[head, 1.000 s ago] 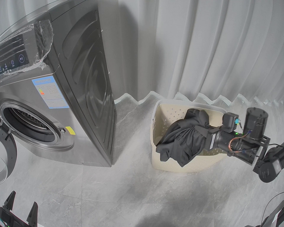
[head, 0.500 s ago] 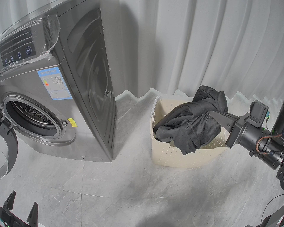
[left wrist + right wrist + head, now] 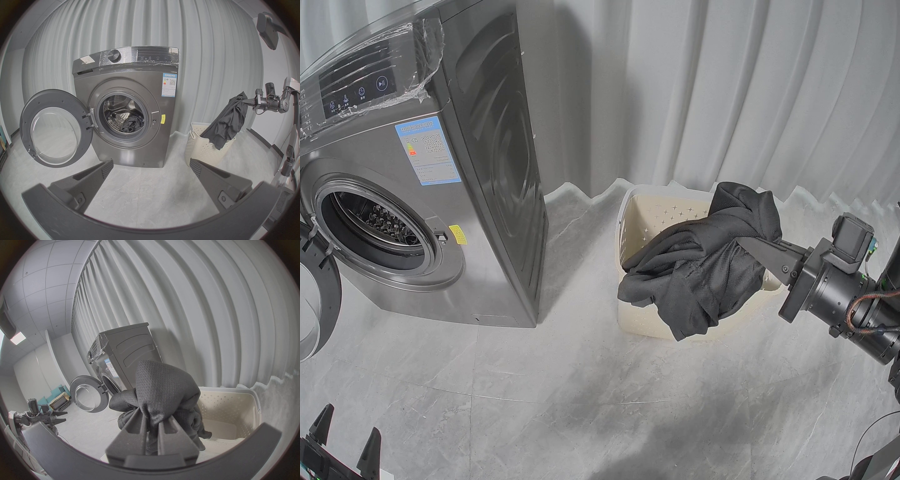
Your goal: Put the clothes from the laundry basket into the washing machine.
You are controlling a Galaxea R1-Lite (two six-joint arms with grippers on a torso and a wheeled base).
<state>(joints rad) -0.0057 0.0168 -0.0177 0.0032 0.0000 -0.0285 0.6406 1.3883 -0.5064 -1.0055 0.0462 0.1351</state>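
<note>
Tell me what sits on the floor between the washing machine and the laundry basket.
Nothing: the head view shows bare grey floor between the washing machine and laundry basket.

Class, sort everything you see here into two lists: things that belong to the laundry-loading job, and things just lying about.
Belongs to the job:
garment, held by the right hand
basket
washer
door, open
clothes in the drum

Just about:
curtain
floor
film on the washer's panel
</note>
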